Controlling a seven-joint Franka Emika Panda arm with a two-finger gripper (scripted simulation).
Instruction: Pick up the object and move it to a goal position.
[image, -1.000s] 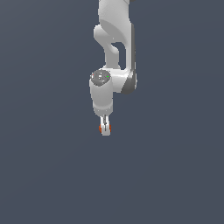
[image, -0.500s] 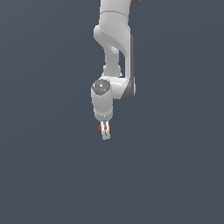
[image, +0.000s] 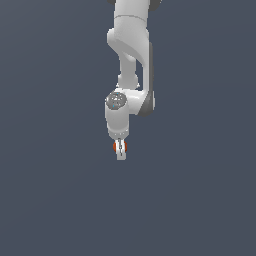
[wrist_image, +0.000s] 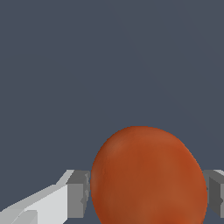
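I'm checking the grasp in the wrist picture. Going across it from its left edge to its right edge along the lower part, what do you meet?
Finger pad of the hand → orange-red ball → the other finger pad. The ball sits between the two pads, touching both.

A plain dark blue-grey background (image: 55, 190) fills the exterior view from edge to edge, with no edges, lines or marks visible on it. In the wrist view the same flat blue-grey surface (wrist_image: 109, 57) covers the whole upper part of the frame.
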